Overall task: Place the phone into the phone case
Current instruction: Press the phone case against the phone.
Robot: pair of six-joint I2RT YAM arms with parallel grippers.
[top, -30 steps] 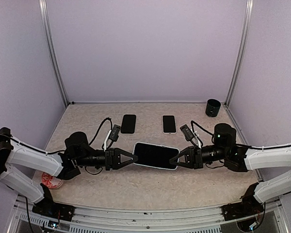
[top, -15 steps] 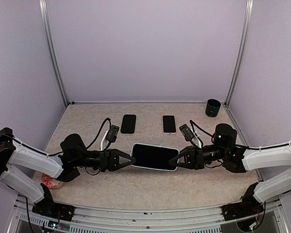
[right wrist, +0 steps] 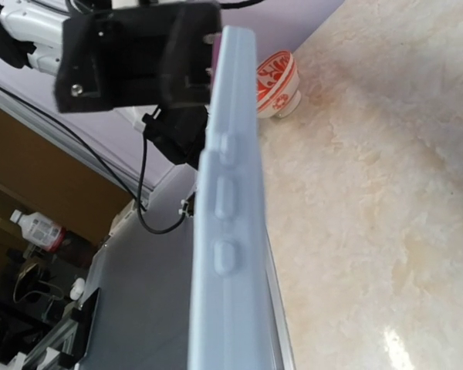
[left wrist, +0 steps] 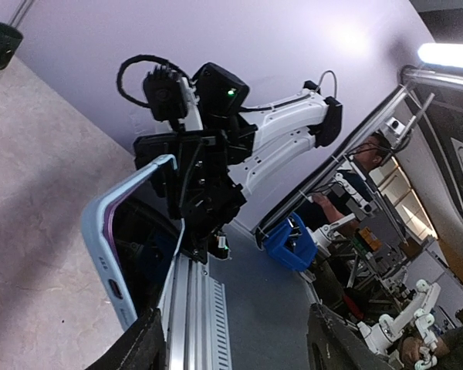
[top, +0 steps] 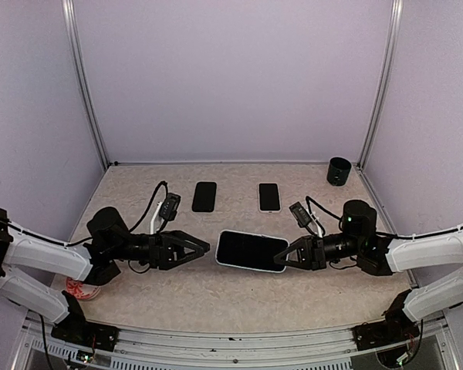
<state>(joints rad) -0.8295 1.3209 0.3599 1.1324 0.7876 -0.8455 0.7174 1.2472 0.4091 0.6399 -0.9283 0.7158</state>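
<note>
Right gripper [top: 284, 257] clamps the phone case [top: 251, 250] by its right end. Overhead, the left gripper [top: 201, 248] is spread wide, just clear of the case. A dark phone [top: 204, 196] and a white-edged phone [top: 268, 196] lie behind. Left wrist adds the case's purple lining. Right wrist shows its side buttons and a red bowl [right wrist: 278, 81].

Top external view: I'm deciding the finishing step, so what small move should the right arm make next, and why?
Probably just hold the case still while the left gripper comes back to press the phone's left end in. The right gripper alone pinches its right end; the left gripper is open, apart from it, and the phone looks not fully seated at the case's left end.
</note>
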